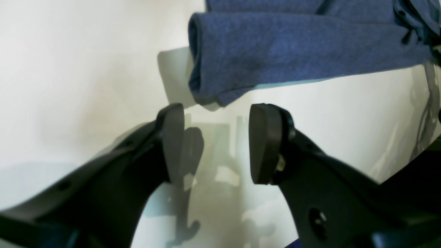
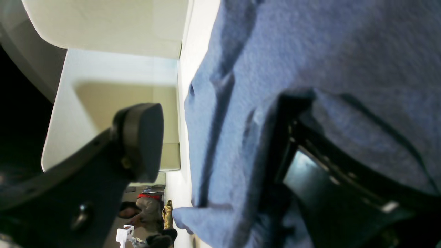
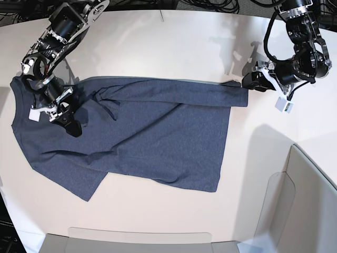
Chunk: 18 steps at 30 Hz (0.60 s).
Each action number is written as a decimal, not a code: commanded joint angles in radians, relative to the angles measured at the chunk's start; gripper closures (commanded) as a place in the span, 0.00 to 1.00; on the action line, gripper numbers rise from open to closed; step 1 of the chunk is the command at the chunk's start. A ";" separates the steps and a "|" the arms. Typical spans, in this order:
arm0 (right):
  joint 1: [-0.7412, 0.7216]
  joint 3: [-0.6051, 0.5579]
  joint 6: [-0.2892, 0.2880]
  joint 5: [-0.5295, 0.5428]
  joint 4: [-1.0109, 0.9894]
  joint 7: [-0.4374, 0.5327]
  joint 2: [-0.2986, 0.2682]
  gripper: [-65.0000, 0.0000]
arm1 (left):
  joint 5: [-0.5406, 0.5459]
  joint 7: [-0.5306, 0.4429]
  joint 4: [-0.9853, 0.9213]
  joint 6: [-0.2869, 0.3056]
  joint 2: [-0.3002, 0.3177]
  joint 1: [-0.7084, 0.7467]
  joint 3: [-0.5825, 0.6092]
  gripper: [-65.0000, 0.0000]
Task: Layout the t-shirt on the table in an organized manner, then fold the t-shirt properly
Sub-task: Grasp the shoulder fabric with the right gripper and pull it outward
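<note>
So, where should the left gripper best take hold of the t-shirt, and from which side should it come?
Probably the folded corner of the t-shirt that points at the left gripper. There the cloth is doubled into a thick rounded edge and seems to lift slightly off the table, which gives a lip to pinch. The jaws are open and already face it, so come straight forward and low, along the tabletop.

We see pale translucent panels (image 3: 284, 211) standing at the near right corner, another low panel (image 3: 139, 235) along the near edge, and dark cables (image 3: 213, 5) bunched at the far edge, beyond the work surface.
</note>
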<state>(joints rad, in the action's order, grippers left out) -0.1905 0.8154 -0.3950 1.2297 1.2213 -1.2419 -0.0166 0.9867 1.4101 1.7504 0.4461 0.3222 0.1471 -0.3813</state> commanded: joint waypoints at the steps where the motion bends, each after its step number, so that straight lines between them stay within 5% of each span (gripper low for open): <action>1: -0.016 -0.015 0.001 0.037 0.010 -0.028 0.002 0.34 | 0.019 -0.014 0.018 0.003 0.015 -0.008 -0.002 0.56; 9: -0.008 -0.184 0.001 0.155 0.010 -0.052 0.014 0.34 | 0.019 -0.014 0.018 0.003 0.015 -0.008 -0.006 0.56; 18: 0.044 -0.216 0.001 0.161 0.021 -0.054 0.007 0.34 | 0.019 -0.014 0.018 0.003 0.015 -0.008 -0.006 0.56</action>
<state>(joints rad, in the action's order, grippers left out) -0.1394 0.6006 -0.3958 1.3640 1.2251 -1.2835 -0.0021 0.9867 1.4094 1.7504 0.4461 0.3222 0.1471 -0.3805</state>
